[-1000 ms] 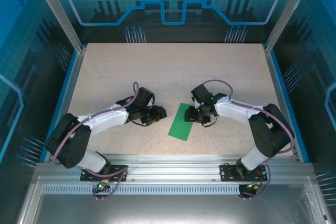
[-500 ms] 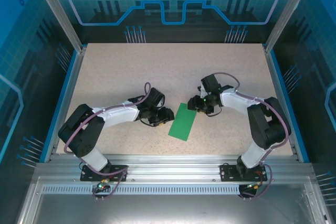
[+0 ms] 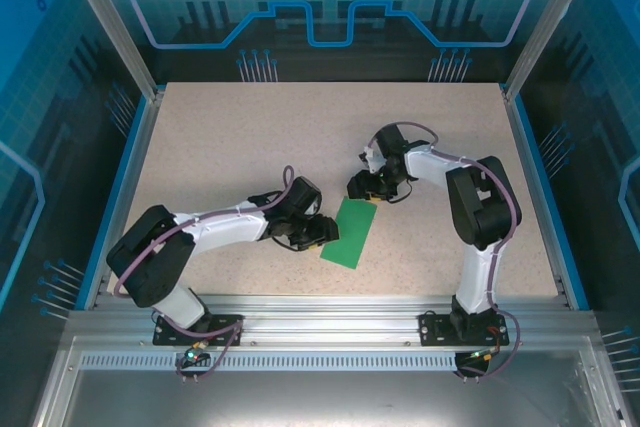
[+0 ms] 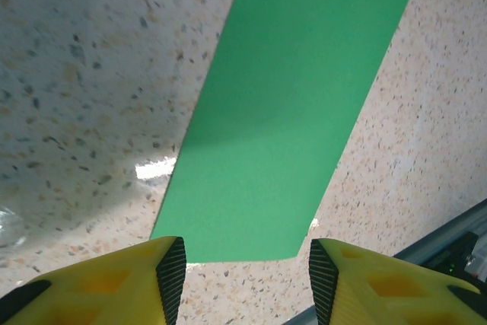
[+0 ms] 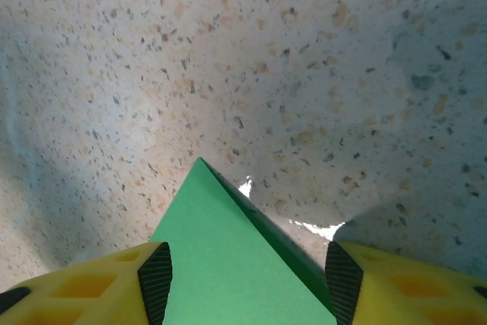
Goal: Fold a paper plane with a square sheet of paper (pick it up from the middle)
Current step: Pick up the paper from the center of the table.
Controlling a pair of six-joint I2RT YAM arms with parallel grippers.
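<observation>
Now, my left claw (image 4: 247, 264) stands released, its two yellow fingers (image 4: 114, 279) apart with nothing between them, low over the table (image 4: 76, 74). Just in front of the tips is the near short edge of the green paper (image 4: 289, 112). It lies flat on the table as a narrow strip between my two arms.

My right claw (image 5: 247, 272) is at the far end of the same strip, also released. One pointed corner of the paper comes out between its fingers. There I see a darker second layer under the top one, so I judge that the sheet is folded in half.

The risk, I think, is in this loose fold. If my right claw pushes on the corner while the left one presses against the near edge, the layers can shift and the crease becomes crooked. The paper is thin, so a push from one side may also slide the whole strip away instead of lifting it.
</observation>
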